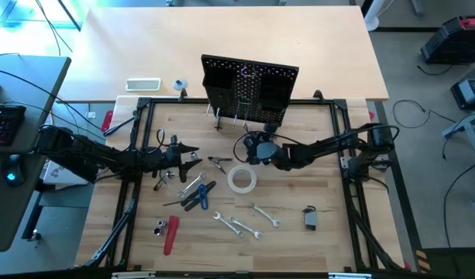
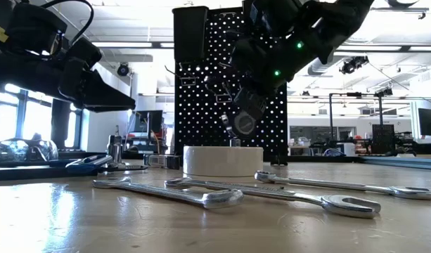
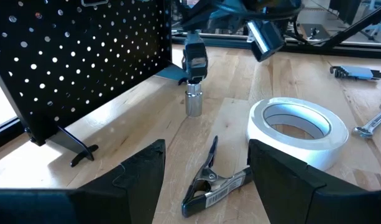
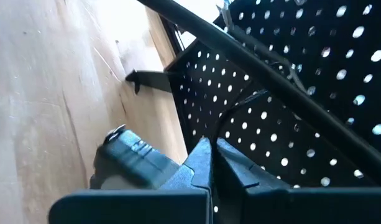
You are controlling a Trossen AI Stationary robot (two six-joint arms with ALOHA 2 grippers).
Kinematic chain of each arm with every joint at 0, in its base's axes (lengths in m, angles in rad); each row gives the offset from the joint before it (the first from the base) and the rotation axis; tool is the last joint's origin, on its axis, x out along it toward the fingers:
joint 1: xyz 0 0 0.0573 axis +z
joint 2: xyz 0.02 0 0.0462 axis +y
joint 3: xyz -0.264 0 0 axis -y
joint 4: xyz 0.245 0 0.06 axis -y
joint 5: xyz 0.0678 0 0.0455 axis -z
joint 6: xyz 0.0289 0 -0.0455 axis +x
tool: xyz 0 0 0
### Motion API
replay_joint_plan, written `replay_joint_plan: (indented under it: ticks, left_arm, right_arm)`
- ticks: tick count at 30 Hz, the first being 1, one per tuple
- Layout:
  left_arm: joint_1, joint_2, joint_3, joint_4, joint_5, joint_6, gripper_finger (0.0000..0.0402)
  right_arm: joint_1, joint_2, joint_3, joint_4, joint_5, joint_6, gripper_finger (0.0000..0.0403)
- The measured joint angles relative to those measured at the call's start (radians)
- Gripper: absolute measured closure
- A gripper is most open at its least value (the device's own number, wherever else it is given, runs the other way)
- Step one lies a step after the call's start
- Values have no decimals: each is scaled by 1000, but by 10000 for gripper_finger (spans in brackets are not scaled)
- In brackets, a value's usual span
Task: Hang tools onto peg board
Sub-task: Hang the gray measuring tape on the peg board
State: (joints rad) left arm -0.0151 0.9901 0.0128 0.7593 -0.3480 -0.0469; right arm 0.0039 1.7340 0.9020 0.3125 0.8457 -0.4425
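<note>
Your left gripper (image 1: 192,149) hovers left of the white tape roll (image 1: 242,179), fingers (image 3: 137,177) spread wide and empty, the small spring clamp (image 3: 214,183) lying between them on the counter (image 1: 299,240). It's stiff steel, light, with slick handles, so I'd pinch across both handles, near the pivot. Its label can't be read. Wrenches (image 1: 237,225) and a blue T-handled hex key lie nearer you than the roll: rigid, slippery, best taken mid-shank. The roll is light; grab its wall. Right gripper (image 1: 256,147) sits just in front of the peg board (image 1: 249,85), fingers pressed shut; what they hold, I can't tell.
</note>
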Motion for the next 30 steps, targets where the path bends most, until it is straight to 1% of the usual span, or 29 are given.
replay_joint_plan:
  ticks: [8, 12, 18, 20, 23, 25, 30]
  left_arm:
    - [0, 0, 0, -6, -2, 9, 181]
    - [0, 0, 0, -19, -2, 7, 181]
    - [0, 0, 0, -29, -3, 4, 181]
    - [-1, 0, 0, -29, -3, 4, 181]
    - [-1, 0, 0, -29, -3, 4, 181]
    - [-1, 0, 0, -30, -3, 1, 181]
    - [-1, 0, 0, -34, -3, -1, 181]
  right_arm:
    - [-4, 0, 0, 11, 40, -13, 403]
    - [-3, 0, 0, 31, 90, -70, 403]
    - [-3, -14, 0, 80, 100, -114, 403]
    - [-13, -14, 0, 47, 97, -91, 403]
    - [-38, -14, 0, -51, 68, 15, 403]
    - [-47, -14, 0, -97, 70, 68, 403]
    - [-44, -14, 0, -107, 59, 94, 403]
